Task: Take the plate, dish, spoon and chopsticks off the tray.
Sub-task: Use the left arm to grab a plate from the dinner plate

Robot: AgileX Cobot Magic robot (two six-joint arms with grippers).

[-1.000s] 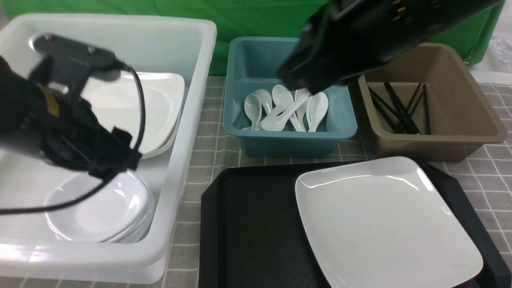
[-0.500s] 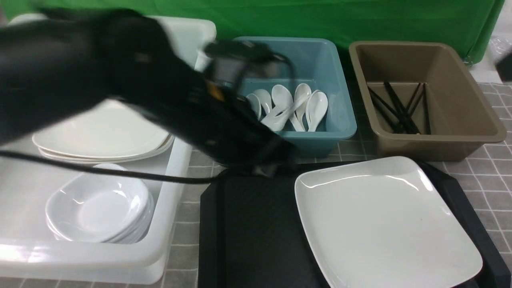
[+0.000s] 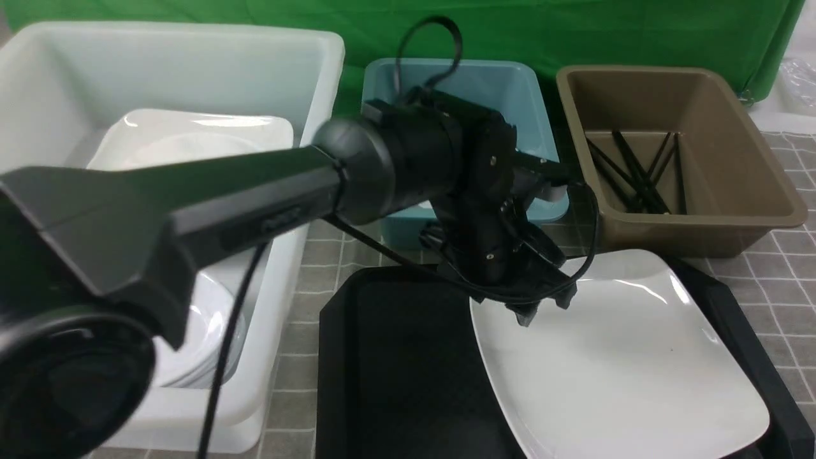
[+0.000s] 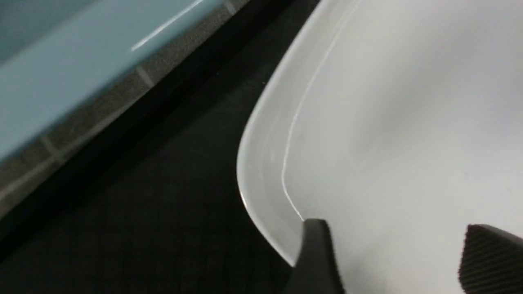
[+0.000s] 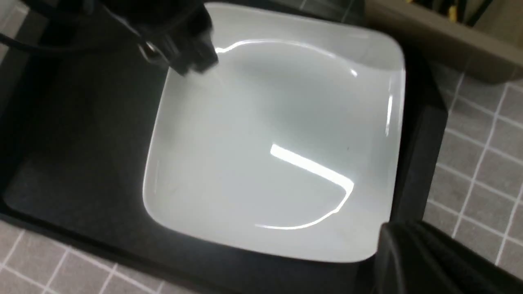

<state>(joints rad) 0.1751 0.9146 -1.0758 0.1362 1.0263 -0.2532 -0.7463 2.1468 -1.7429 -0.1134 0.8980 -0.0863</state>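
Plate [image 3: 612, 357] first, from the front view: it lies flat on the right half of the tray [image 3: 395, 370], at about three o'clock from the tray's middle. It is turned a little, so one rounded corner points to eleven o'clock. My left claw [image 3: 543, 308] hangs over that very corner, spread wide and carrying nothing. From the claw, the body of the plate runs off toward five o'clock. It is close to square, so I have no long axis to line up with, and the rim at that corner is what counts. The blue bin [image 3: 529, 95] stands at twelve o'clock from the claw and the white bin [image 3: 191, 70] at nine. My right arm does not show here.

From the left wrist camera I see both fingers [image 4: 316, 261] well apart, over the plate [image 4: 408, 122] just inside its curved rim. The dark tray [image 4: 143, 204] lies beyond that rim. The picture is soft, so I cannot tell whether the tips touch the glaze or hover just above it.

From the right wrist camera I look down on the whole plate [image 5: 265, 143]. The left claw [image 5: 192, 57] is a blur at one corner. My right claw [image 5: 408, 253] is pressed together and empty, near the opposite corner.

I judge the left arm the nearer one for this lift. To pinch the rim, it would need one finger outside the edge, so I would shift it toward eleven o'clock.
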